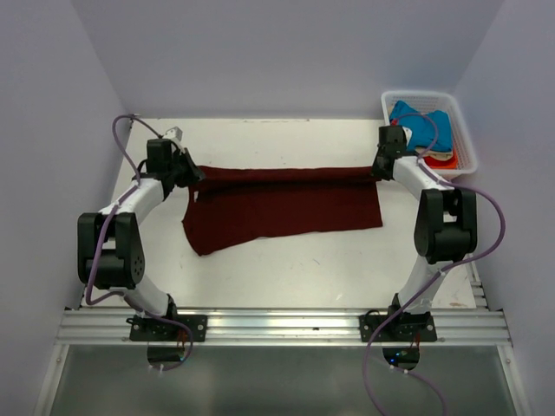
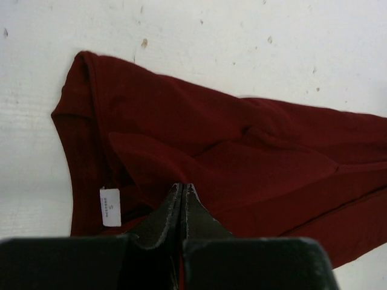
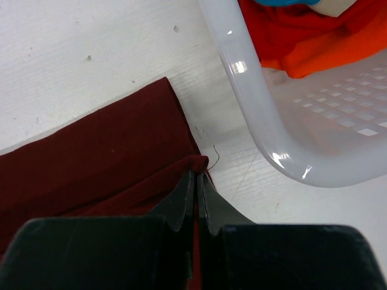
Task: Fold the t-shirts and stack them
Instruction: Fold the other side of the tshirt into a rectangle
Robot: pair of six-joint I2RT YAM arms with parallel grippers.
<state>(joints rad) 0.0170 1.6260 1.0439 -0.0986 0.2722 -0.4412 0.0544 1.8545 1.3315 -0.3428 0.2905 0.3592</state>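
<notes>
Nearest you, both arm bases sit on the metal rail (image 1: 286,325) at the table's (image 1: 303,273) near edge.

Mid-table: the maroon t-shirt (image 1: 286,208) lies spread flat and wide between the two arms. Its near edge is uneven, hanging lower toward your left. Its far edge is stretched in a straight line from arm to arm.

Left gripper (image 1: 189,173): you have it at the shirt's far left corner. In the left wrist view the jaws are together with maroon cloth pinched between them. A white size label (image 2: 110,206) shows just left of the fingers, and the fabric is folded and creased ahead of them.

Right gripper (image 1: 379,166): at the shirt's far right corner. In the right wrist view the jaws are pressed together on a bunched edge of the same cloth. A loose thread (image 3: 214,156) curls off that corner.

Far right corner: white slatted basket (image 1: 466,143), just beyond the right gripper, close to the shirt corner but apart from it. Inside it are a blue t-shirt (image 1: 425,121) on top and an orange-red t-shirt (image 1: 438,159) beneath at the near end.
</notes>
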